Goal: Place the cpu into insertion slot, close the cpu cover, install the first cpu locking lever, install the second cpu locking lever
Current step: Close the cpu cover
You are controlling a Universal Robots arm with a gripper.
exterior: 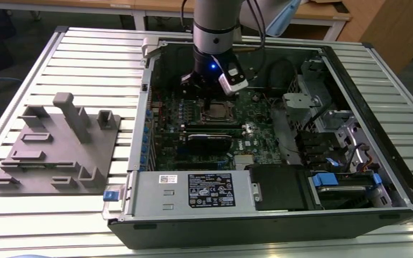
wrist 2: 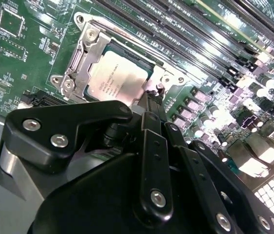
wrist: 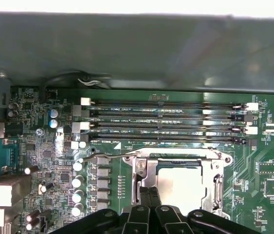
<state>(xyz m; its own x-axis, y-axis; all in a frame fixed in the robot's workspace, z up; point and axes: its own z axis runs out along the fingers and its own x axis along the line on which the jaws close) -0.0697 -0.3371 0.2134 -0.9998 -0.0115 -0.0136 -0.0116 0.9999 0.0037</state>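
Claw (wrist 2: 150, 100) beside seated cpu (wrist 2: 115, 78)
Fingers pinched together, empty; the cpu cover (wrist 2: 80, 61) lies flat just beyond its tips.

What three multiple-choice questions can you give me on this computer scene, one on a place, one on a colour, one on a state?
1. Where is the cpu? A on the grey tray; B in the insertion slot; C on the power-supply box.
2. What colour is the circuit board? A green; B red; C white.
3. How is the cpu cover? A standing open; B removed; C down over the cpu.
B: the chip sits inside the socket's rim. A: the board shows green in both wrist views. C: the frame lies flat around the chip.
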